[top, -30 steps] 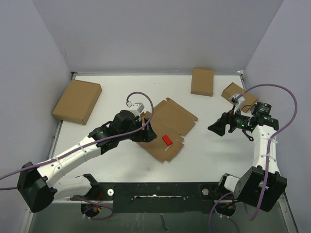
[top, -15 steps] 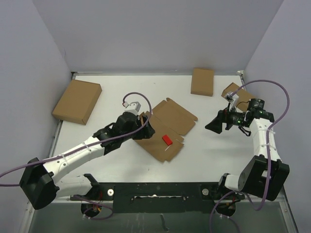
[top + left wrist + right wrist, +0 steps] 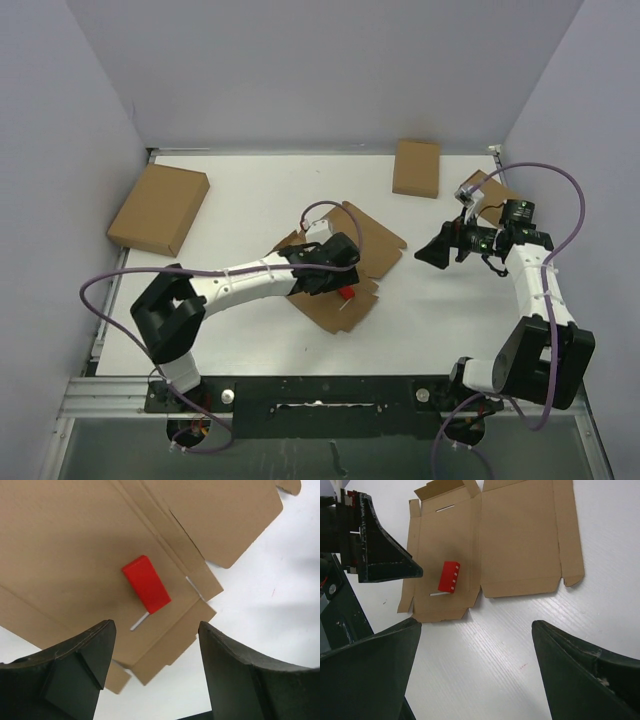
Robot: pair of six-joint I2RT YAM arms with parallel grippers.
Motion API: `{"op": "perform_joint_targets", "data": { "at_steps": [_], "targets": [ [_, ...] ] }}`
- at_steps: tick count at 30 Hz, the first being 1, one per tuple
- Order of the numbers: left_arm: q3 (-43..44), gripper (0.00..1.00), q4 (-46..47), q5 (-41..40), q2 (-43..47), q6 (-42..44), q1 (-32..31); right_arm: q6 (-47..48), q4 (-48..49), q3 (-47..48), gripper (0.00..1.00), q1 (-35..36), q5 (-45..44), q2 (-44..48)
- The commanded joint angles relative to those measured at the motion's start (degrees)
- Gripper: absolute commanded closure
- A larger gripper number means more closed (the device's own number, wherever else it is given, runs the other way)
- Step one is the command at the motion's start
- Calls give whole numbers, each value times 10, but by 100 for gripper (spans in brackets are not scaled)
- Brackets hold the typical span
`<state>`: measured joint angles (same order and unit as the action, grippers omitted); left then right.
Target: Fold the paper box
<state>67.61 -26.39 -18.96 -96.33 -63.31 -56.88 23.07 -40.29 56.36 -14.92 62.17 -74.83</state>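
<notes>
Left gripper (image 3: 155, 628) hovers released over a red rectangular block (image 3: 146, 584) on the flat brown cardboard box (image 3: 75, 545). Right gripper (image 3: 476, 625) gapes empty nearby.

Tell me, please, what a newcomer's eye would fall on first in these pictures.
A small red block lies on the flat, unfolded paper box in the middle of the table, the only bright colour in view. The left arm reaches over the box with its jaws open near the block. The right arm is off to the right, jaws wide and facing the box.
</notes>
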Motion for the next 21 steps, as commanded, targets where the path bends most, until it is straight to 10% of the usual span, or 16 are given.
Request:
{"op": "perform_joint_targets", "data": {
  "at_steps": [1,11,21],
  "targets": [
    [99,34,-145,-59,-61,-117,-4,-21,35,-6,2,-3,10,30],
    [245,35,-253,-58,-166,-79,0,-39,43,-9,2,-10,-17,23],
    [193,27,-116,226,-44,505,189,-44,45,-9,2,-11,-12,1]
  ]
}}
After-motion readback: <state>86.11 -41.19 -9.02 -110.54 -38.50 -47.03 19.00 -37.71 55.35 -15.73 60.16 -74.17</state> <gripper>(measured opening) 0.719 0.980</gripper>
